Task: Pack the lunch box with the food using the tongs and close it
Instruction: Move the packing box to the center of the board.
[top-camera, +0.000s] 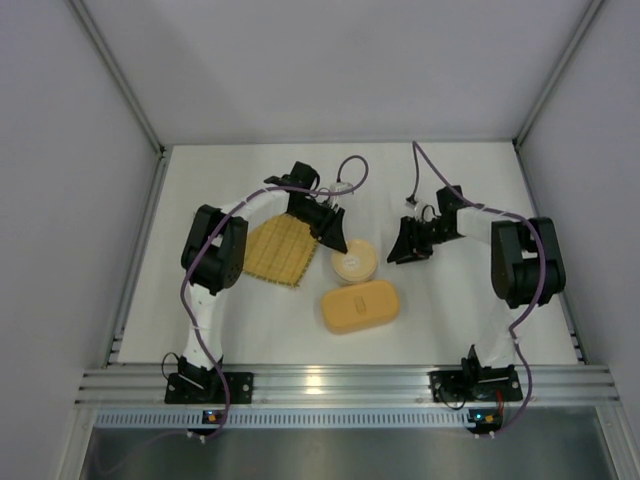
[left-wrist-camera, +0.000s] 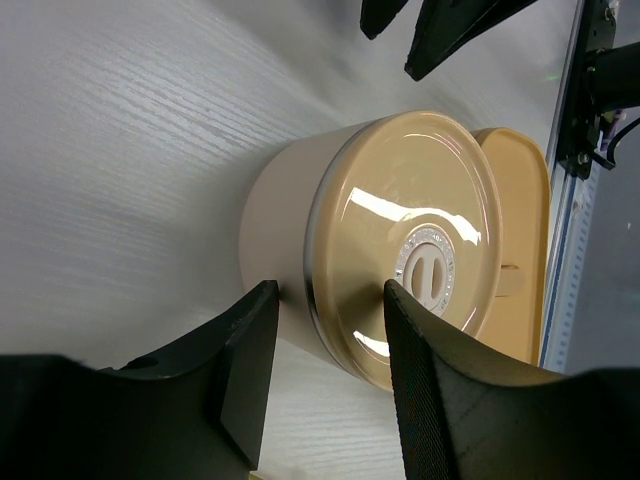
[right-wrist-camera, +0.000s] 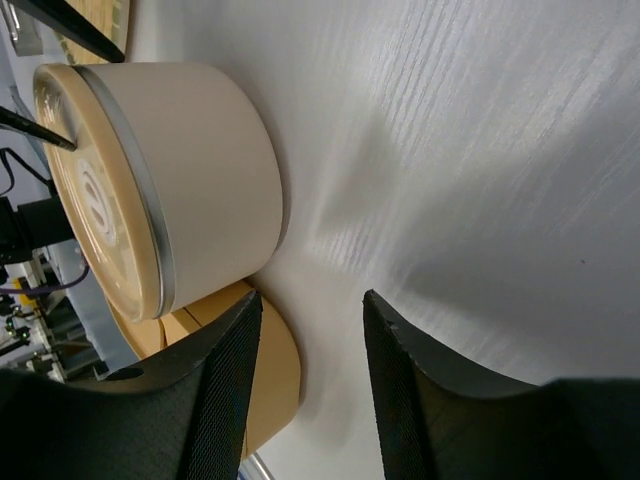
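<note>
The lunch box (top-camera: 360, 306) lies shut under its lid at the table's middle front, and it shows behind the bowl in the left wrist view (left-wrist-camera: 525, 200) and low down in the right wrist view (right-wrist-camera: 270, 372). My left gripper (top-camera: 335, 243) hovers at the upper left edge of the round bowl (top-camera: 354, 263), open, with nothing held (left-wrist-camera: 325, 300). To the right of the bowl my right gripper (top-camera: 402, 253) is open over bare table (right-wrist-camera: 312, 300), also holding nothing. The food and the tongs are out of view.
The round steel bowl with a tan lid (left-wrist-camera: 400, 220) stands touching the lunch box's far side. A square woven yellow mat (top-camera: 280, 250) lies to the left of the bowl, under the left arm. White walls enclose the table on three sides.
</note>
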